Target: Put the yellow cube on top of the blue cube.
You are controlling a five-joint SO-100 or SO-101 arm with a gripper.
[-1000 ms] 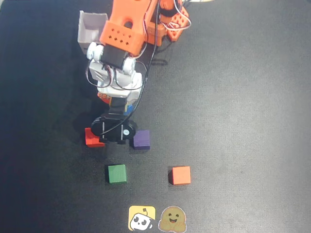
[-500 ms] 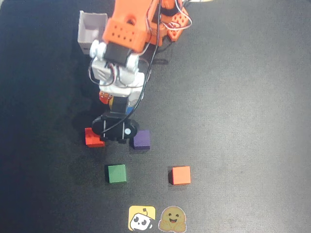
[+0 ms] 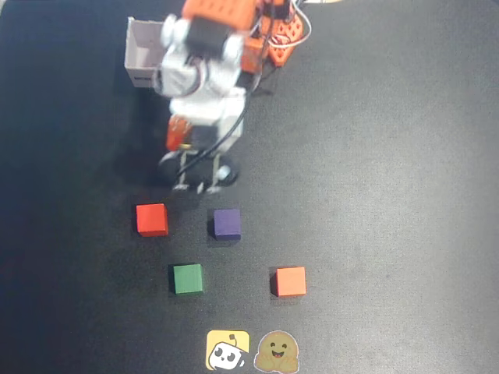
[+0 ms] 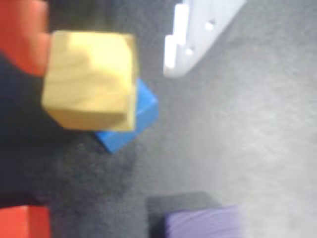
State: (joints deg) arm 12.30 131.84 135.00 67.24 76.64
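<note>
1. Wrist view: I see the yellow cube (image 4: 89,82) close to the lens, overlapping the blue cube (image 4: 130,121) beneath it; whether the two touch I cannot tell.
2. The gripper (image 3: 196,185) shows only one white finger (image 4: 198,34) clear of the cube; I cannot tell if the jaws are apart or together.
3. I judge the yellow cube light, rigid and wood-grained; opposite flat faces offer the best hold.
4. The surface is a dark matte mat (image 3: 390,195). A purple cube (image 3: 227,223) and red cube (image 3: 151,219) sit near the stack, limiting clearance.
</note>
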